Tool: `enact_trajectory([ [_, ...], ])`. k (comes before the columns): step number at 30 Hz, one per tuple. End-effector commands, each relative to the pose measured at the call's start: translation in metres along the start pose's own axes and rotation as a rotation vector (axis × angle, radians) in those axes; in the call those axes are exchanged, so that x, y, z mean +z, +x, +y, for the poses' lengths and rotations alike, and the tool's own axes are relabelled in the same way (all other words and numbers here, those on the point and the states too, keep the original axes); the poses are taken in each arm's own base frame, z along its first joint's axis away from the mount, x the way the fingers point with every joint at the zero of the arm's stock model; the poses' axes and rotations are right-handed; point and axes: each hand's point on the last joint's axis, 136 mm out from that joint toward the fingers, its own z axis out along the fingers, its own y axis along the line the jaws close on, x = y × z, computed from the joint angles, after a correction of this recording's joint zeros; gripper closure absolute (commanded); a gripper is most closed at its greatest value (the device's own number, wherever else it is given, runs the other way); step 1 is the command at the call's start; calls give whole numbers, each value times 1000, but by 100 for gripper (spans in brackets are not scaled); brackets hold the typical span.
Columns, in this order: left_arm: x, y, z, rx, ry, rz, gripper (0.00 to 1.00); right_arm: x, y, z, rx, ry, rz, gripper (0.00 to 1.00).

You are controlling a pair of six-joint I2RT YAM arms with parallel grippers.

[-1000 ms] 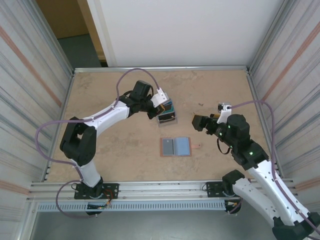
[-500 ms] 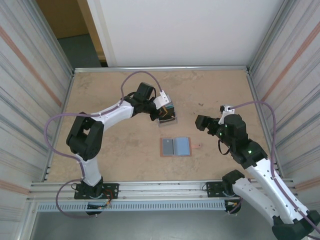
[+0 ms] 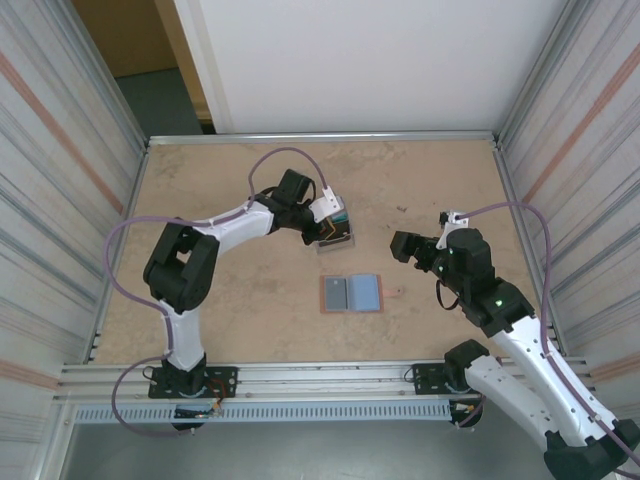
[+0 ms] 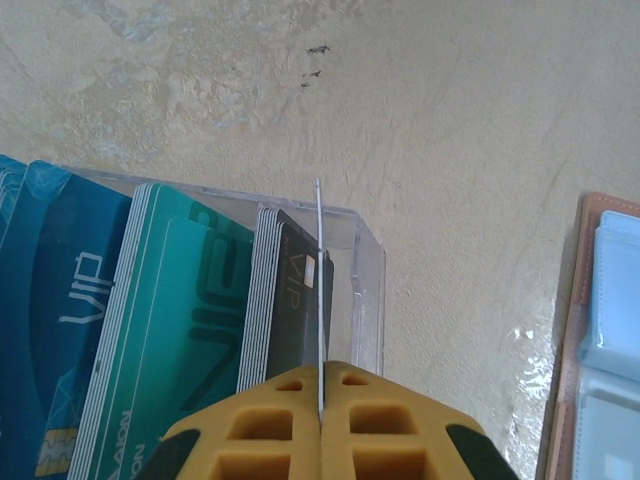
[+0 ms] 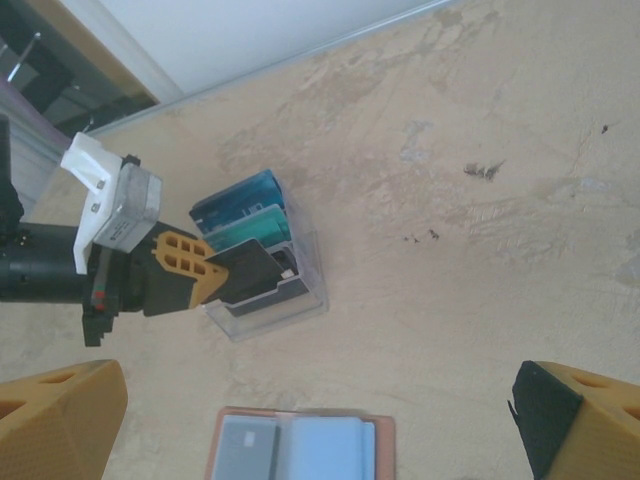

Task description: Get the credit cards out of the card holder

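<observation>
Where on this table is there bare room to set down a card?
Bare: the far table strip behind the clear stand, and the wide left side beyond the left arm. Crowded: the middle, around the stand, the open wallet, the left gripper and the right gripper.

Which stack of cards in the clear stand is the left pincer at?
The black stack at the stand's end, by the left pincer; the teal stack and blue stack sit farther along.

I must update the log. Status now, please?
Left gripper shut on dark card, at clear stand. Right gripper open, off to the side. Card holder lies open, nothing in the way.
</observation>
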Motion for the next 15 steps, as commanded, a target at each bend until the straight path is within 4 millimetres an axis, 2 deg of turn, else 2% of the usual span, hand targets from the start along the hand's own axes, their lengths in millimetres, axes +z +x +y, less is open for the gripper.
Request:
enact_trajectory([
  [1, 2, -8, 6, 43, -4, -12, 100, 1, 4, -9, 22, 33, -2, 1],
  [12, 8, -5, 9, 82, -6, -2, 100, 3, 6, -8, 27, 29, 8, 1],
  [15, 8, -2, 12, 89, -20, 12, 96, 4, 8, -9, 31, 32, 13, 1],
])
